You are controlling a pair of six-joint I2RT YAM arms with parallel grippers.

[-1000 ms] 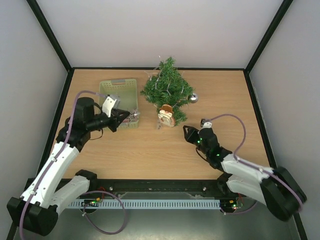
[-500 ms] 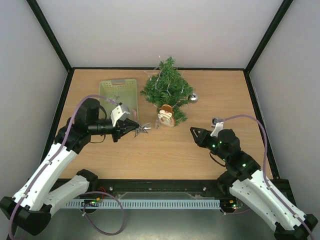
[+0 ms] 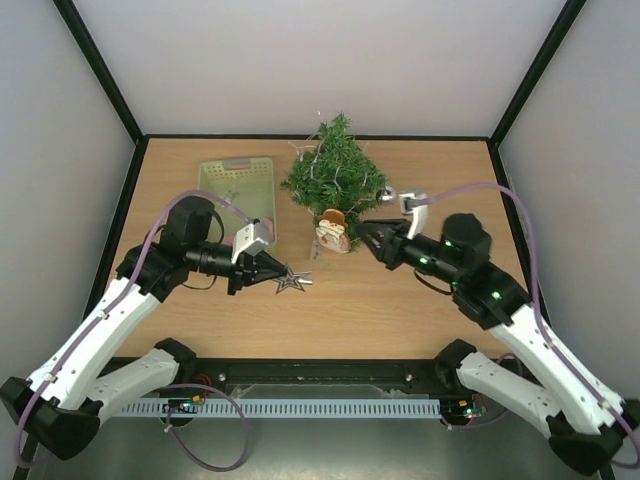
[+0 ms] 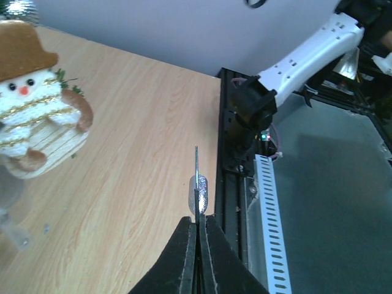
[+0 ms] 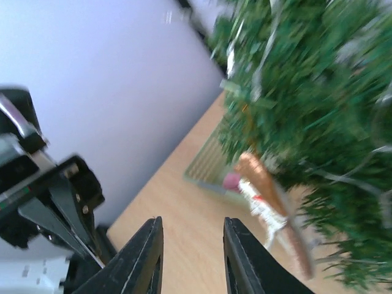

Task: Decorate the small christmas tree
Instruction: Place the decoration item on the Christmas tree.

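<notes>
The basket sits far left on the table; the left gripper is clamped on a silver star, held over bare wood short of the tree, which stands back-centre; hanging the star looks to be the step in hand; next it needs lifting up and right onto a branch or the tip, clear of the snowman at the tree's foot; the right gripper, jaws apart and empty, points at the tree; light wood top, black edging, plain pale walls.

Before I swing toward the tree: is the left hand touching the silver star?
Touching. The left wrist view shows the left hand clamped on the silver star, which is pinched edge-on between its fingertips.
</notes>
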